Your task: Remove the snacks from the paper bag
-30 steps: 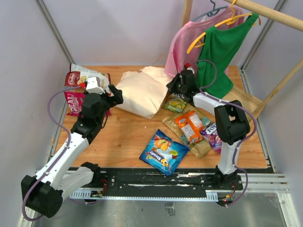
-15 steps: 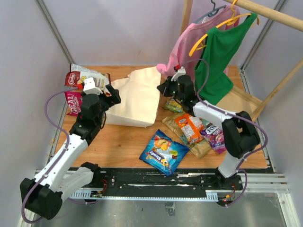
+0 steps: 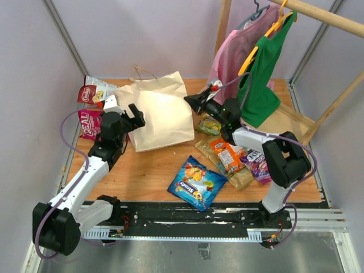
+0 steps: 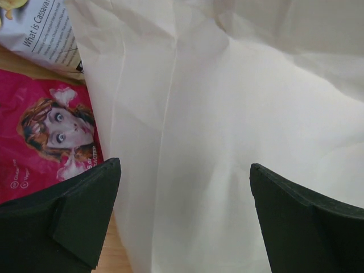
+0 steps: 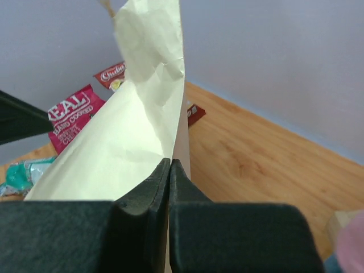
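Observation:
The tan paper bag [image 3: 161, 111] is held up on its side at the back of the table, handles at the top. My right gripper [image 3: 189, 100] is shut on the bag's right edge; in the right wrist view the paper bag [image 5: 131, 131] rises from the pinched jaws of that gripper [image 5: 170, 162]. My left gripper [image 3: 136, 116] is open at the bag's left side, the paper bag [image 4: 227, 114] filling the gap of the gripper [image 4: 185, 170]. Snacks lie out on the table: a blue packet [image 3: 198, 183], an orange packet [image 3: 226, 153], a purple one [image 3: 259, 165], a magenta one [image 3: 91, 122] and a red-white one [image 3: 94, 94].
A pink shirt [image 3: 233, 57] and a green shirt [image 3: 263, 74] hang from a wooden rail [image 3: 324, 17] just behind my right arm. A flat tan packet [image 3: 240, 173] lies under the orange one. A green-yellow packet [image 3: 209, 125] sits below the right gripper.
My right gripper has moved left and up with the bag's edge, pulling the crumpled bag up so its handles show. The left gripper stayed open beside it.

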Robot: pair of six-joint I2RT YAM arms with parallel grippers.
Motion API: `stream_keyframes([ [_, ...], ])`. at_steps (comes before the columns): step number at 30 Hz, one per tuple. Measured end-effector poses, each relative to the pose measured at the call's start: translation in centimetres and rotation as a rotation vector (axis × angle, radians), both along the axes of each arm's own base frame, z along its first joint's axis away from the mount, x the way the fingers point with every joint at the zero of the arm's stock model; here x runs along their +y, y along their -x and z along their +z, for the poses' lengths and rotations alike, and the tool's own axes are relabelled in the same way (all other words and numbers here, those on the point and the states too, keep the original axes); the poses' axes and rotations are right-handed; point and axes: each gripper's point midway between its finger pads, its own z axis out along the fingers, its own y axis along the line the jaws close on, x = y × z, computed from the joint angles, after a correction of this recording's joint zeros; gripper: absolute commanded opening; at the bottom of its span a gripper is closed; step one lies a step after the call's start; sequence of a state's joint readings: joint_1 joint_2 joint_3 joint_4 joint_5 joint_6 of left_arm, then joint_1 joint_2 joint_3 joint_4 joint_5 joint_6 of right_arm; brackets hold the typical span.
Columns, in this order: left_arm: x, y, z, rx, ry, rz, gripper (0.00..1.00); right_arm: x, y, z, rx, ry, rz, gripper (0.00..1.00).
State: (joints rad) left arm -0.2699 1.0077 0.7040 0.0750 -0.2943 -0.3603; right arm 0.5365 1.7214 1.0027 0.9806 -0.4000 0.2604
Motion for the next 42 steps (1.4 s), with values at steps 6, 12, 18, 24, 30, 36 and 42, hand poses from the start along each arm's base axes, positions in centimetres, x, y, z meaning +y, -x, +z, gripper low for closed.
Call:
stream_keyframes([
  [6,0.6,0.2,-0.1,-0.012,0.009,0.006,1.00,-4.8,-4.0,1.2,-0.062,-0.152,0.024,0.01],
  [12,1.0,0.0,0.7,-0.059,0.038,0.012,1.00,-6.8,-4.7,3.1,-0.152,-0.190,0.022,0.01],
  [18,0.2,-0.3,-1.9,-0.023,0.064,-0.015,1.00,-6.2,-4.0,3.9,-0.268,-0.173,0.037,0.08],
  [24,-0.1,-0.7,-5.5,0.060,0.057,-0.021,1.00,-4.9,-2.8,-1.9,-0.226,-0.074,0.061,0.42],
  [30,-0.2,-1.3,-3.9,-0.009,0.045,-0.033,1.00,-4.9,-0.1,-6.4,-0.186,0.016,0.070,0.83],
  [36,-0.1,-1.6,-3.4,-0.061,0.019,-0.041,1.00,-5.9,1.9,-5.7,-0.256,0.065,0.040,1.00],
  [42,-0.8,-4.2,-9.1,0.066,-0.005,-0.051,1.00,-6.3,1.5,-4.4,-0.259,0.031,-0.002,0.97],
])
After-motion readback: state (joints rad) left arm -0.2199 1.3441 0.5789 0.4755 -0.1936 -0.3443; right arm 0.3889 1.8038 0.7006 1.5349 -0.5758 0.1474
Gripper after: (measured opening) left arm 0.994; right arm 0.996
